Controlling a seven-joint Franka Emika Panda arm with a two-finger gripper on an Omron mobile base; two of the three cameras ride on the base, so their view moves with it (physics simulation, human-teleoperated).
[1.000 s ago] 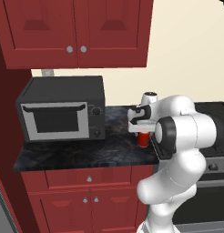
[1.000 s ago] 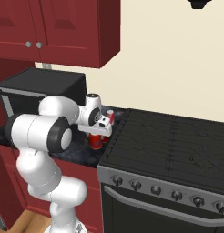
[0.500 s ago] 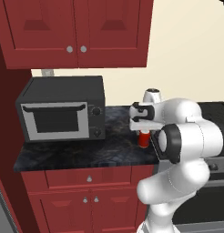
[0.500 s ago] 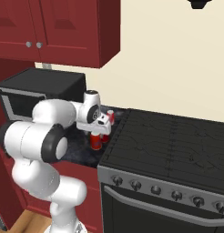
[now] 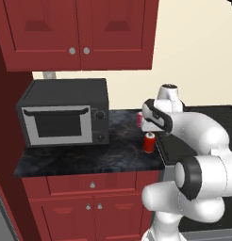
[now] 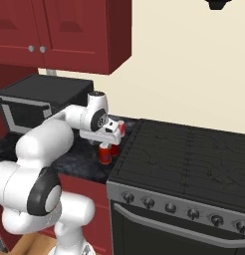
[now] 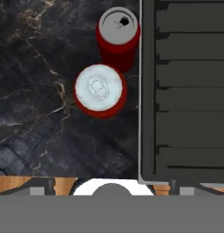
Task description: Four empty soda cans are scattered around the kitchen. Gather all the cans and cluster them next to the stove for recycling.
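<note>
1. Fingers point(image 6: 112, 135) spread wide, gripping nothing, hovering over the table point(image 5: 80, 160) right at the left edge of the stove point(image 6: 194, 159).
2. Two red soda cans standing upright directly below the fingers, seen top-down from the hand: near can point(image 7: 100, 91) in the middle, far can point(image 7: 118, 34) just beyond it, the two touching or nearly so, cannot tell which.
3. Same near can point(image 5: 149, 141) visible from the left base view; near can point(image 6: 105, 153) also under the fingers from the right base view.
4. Progress, judged from how things lie: two cans already clustered just beside the stove, so at least half done; a third can in sight farther back on the table, the fourth not in sight here.
5. Edges: stove rim running just to one side of both cans, far can almost against it; front edge of the table not far behind the near can.
6. Open room: bare marbled table stretching away from the fingers toward the microwave point(image 5: 66, 113), good space for setting further cans down beside the pair.
7. Upper cabinets point(image 5: 80, 33) well above the fingers, leaving clear room for lifting straight up.
8. Risk: another can lowered too close likely to topple the standing ones.
</note>
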